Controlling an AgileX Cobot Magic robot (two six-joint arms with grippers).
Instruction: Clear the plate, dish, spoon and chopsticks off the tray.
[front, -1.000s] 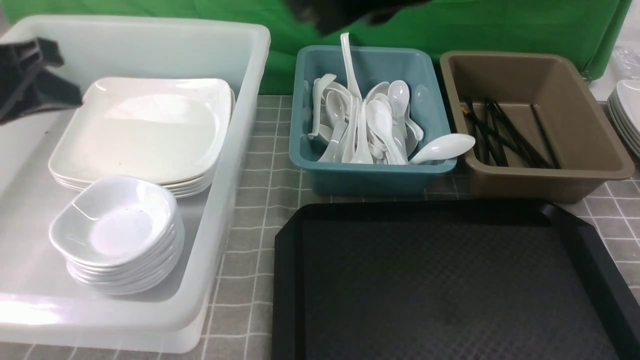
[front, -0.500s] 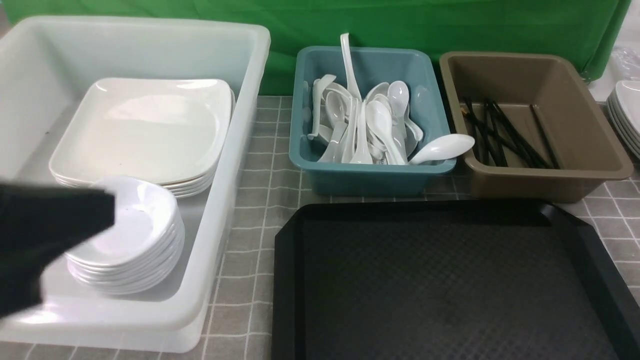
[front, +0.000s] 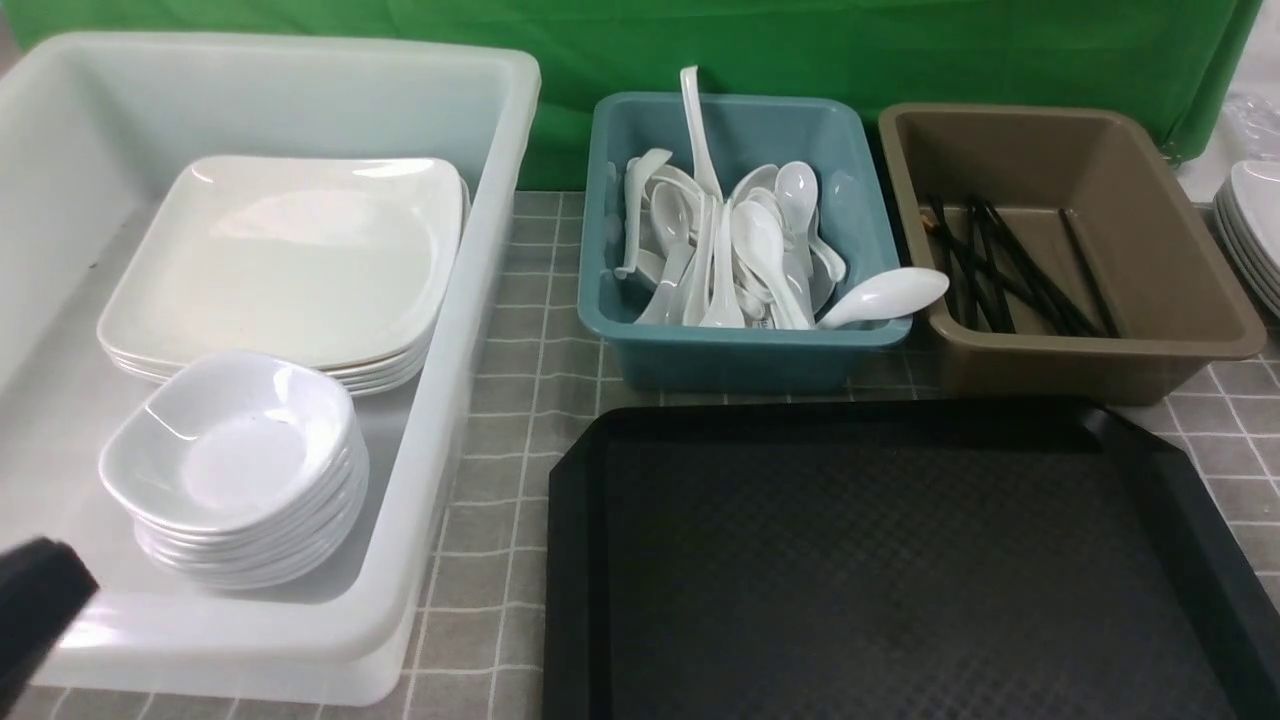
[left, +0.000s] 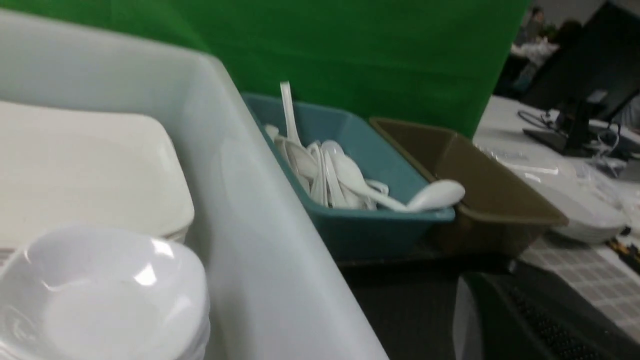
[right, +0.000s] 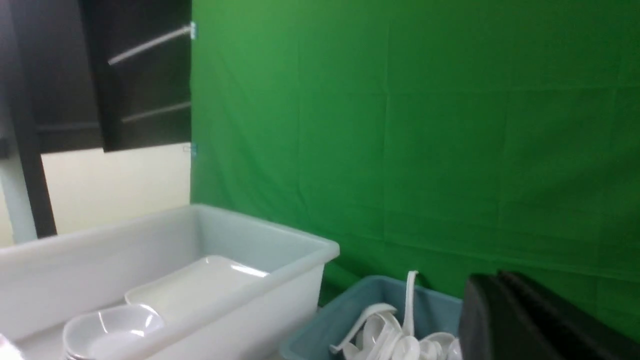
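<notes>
Both end effectors are closed and hold nothing. Only a dark blurred corner of the left end effector shows in the front view, low at the near left, in front of the white tub; its fingertips are at the left edge of the frame. The right end effector appears only as a dark block at the edge of its own wrist view and does not show in the front view.

One black tray lies on the grey checked worktop, its diamond-pattern surface bare. The white tub stands to its left and holds two stacks: one of large square plates, about four by their edges, toward the far side, and one of small deep dishes, roughly six or seven, in front of it and touching it.

Two smaller bins stand side by side behind the tray. One teal bin holds a heap of white spoons, too tangled to count exactly, more than ten; one stands nearly upright against the back wall, and one spoon lies across the rim toward the neighbouring bin. One brown bin holds black chopsticks, about seven or eight sticks, lying loosely crossed.

Another stack of white plates sits at the far right edge.
</notes>
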